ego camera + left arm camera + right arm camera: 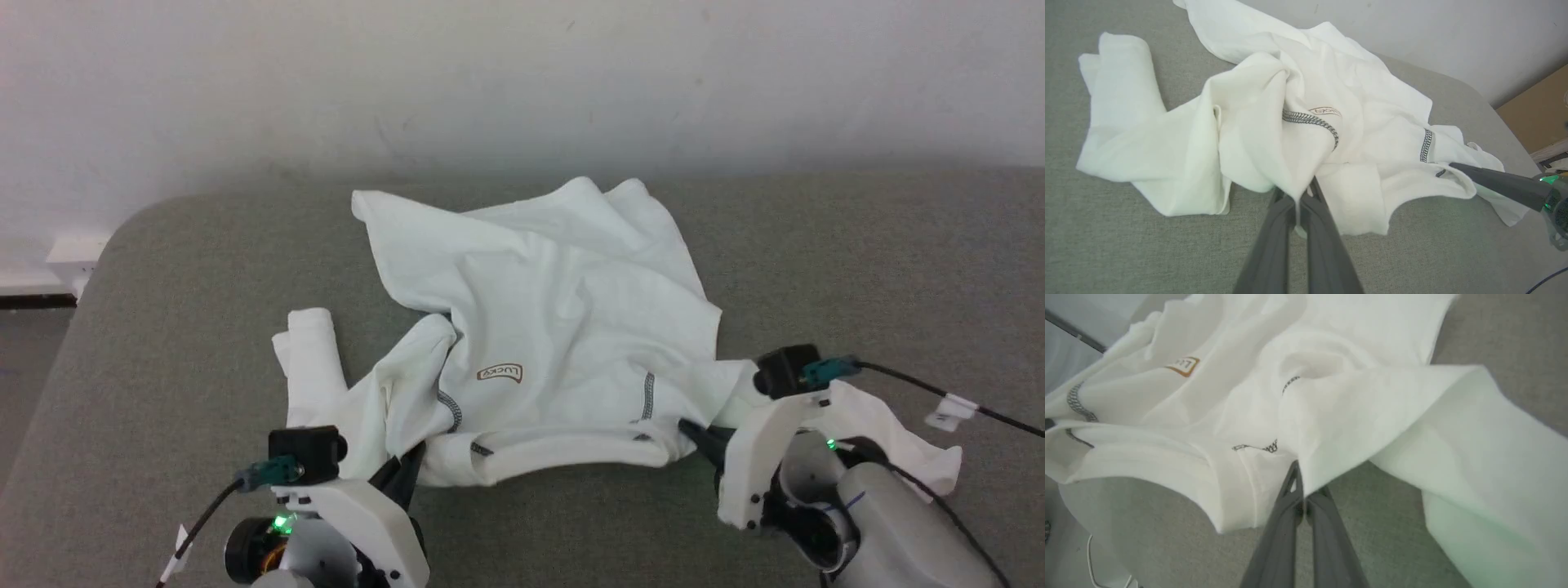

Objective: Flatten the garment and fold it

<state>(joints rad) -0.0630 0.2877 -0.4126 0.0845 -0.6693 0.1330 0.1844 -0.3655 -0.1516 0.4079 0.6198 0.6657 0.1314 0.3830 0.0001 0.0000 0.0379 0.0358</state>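
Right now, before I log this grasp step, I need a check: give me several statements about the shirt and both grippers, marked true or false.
1. The left gripper is shut on the garment. True.
2. The right gripper hangs open. False: it is shut on the garment's edge.
3. The garment lies flat. False: it is crumpled and wrinkled.
4. The logo patch faces up. True.
5. The garment rests on a wooden table. False: it rests on a grey surface.

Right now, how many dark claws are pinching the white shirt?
2. The left gripper pinches the shirt left of its neckline; the right gripper pinches it right of the neckline.
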